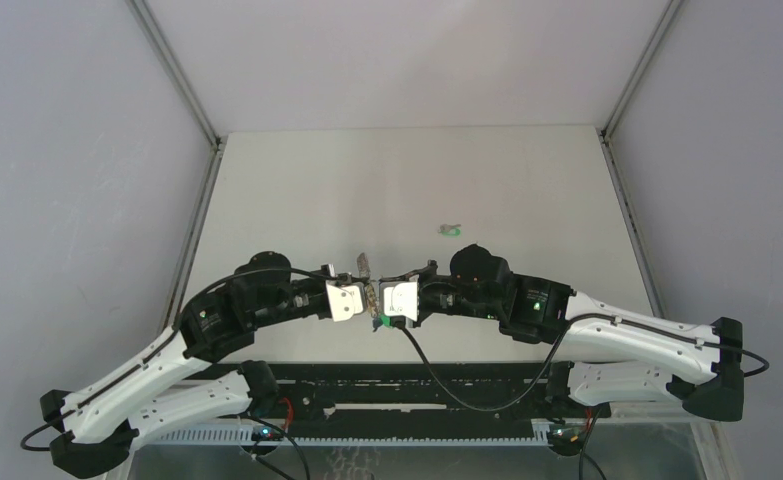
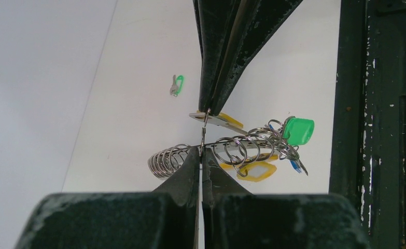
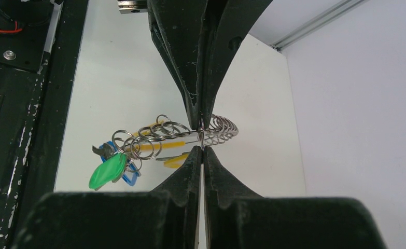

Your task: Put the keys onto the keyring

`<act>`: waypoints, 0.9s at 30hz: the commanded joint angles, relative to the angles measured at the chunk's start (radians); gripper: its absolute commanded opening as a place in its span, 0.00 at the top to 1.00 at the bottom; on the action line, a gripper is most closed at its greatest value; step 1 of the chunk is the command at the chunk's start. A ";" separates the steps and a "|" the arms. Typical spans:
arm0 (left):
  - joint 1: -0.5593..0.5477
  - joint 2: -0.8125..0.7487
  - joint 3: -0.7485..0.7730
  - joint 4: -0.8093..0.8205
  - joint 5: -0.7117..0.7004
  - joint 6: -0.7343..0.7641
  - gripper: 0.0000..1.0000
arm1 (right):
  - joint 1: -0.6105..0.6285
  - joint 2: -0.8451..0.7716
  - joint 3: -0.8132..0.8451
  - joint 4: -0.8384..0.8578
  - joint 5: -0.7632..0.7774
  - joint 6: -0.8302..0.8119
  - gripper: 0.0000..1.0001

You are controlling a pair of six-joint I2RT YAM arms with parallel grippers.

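Note:
The keyring (image 2: 242,148) hangs above the table between both grippers, a string of small silver rings with a yellow part (image 2: 257,171) behind. A green-headed key (image 2: 298,130) and a blue one (image 2: 294,165) dangle at its end, also in the right wrist view, green (image 3: 107,171) and blue (image 3: 130,179). My left gripper (image 2: 201,151) is shut on a thin silver ring of the keyring. The right gripper (image 3: 201,149) is shut on the same ring from the opposite side, tip to tip (image 1: 372,300). Another green key (image 1: 451,230) lies loose on the table farther back, and shows in the left wrist view (image 2: 177,85).
The black base rail (image 2: 377,104) runs along the table's near edge, close under the hanging keys. Grey enclosure walls (image 1: 87,150) and metal corner posts (image 1: 177,70) bound the white table (image 1: 407,180) on three sides.

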 commanded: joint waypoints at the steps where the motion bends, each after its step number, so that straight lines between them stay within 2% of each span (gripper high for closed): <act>1: -0.004 -0.016 -0.029 0.081 -0.019 -0.012 1.00 | 0.013 -0.016 0.000 0.021 0.011 0.014 1.00; 27: -0.004 -0.010 -0.032 0.080 0.006 -0.012 1.00 | 0.014 -0.008 0.000 0.044 0.046 0.016 1.00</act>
